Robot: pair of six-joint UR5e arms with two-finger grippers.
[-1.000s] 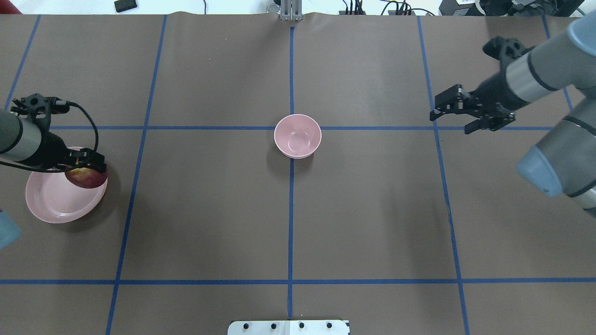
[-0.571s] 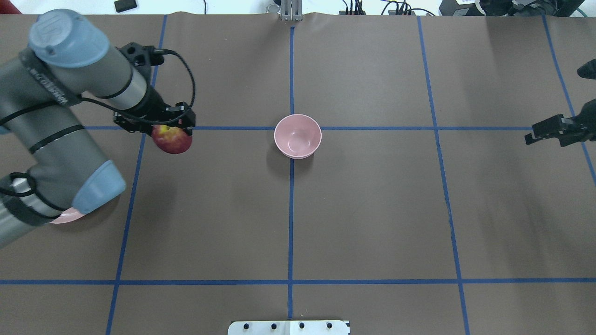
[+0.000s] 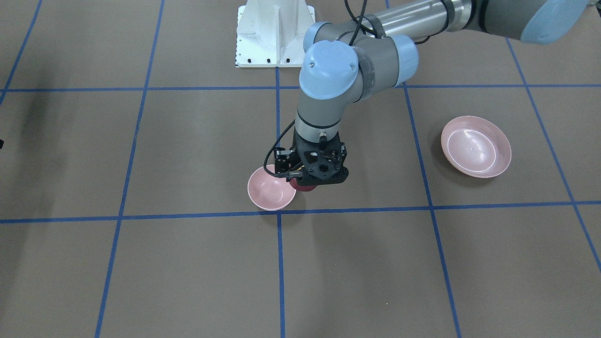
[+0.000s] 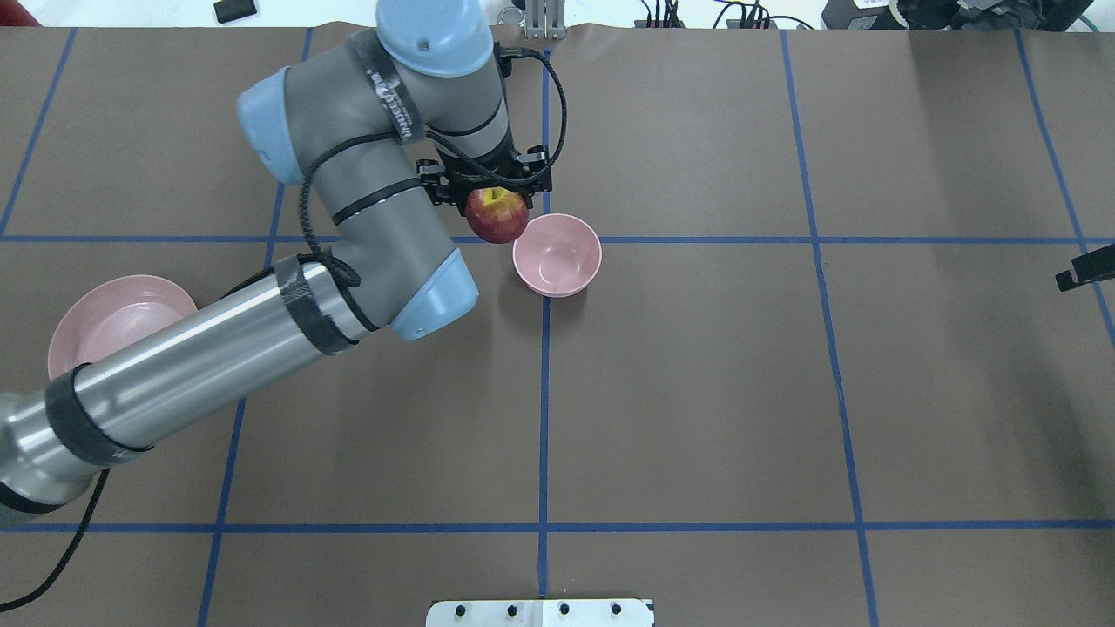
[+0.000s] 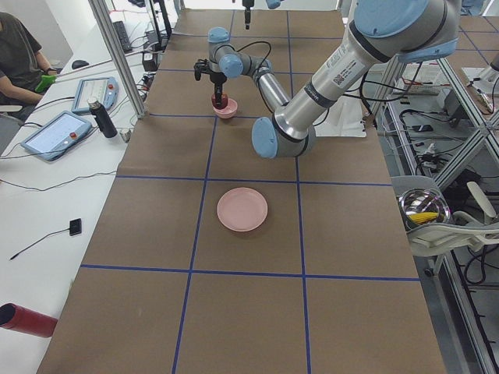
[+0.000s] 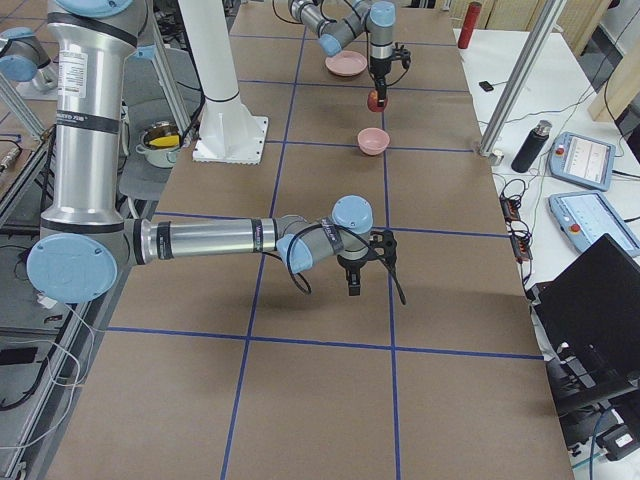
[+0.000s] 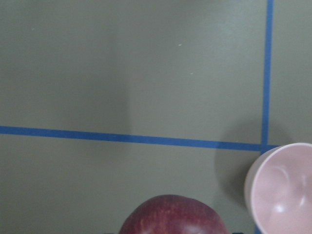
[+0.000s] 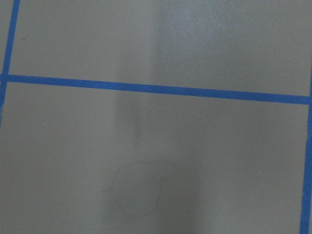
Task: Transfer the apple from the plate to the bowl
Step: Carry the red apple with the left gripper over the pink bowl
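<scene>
above the bench, just beside the bowl, my left hand is clenched on the dark red apple. the plate lies well apart. my right hand barely shows at the edge; i cannot tell its grip.

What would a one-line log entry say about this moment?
phase: carry | left end effector: shut on apple, raised beside bowl, not yet over it | plate: empty | right end effector: far from bowl, state unclear

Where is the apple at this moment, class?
In the overhead view, the apple hangs in the left gripper near the table's centre, just left of the bowl and not yet inside it.
</scene>
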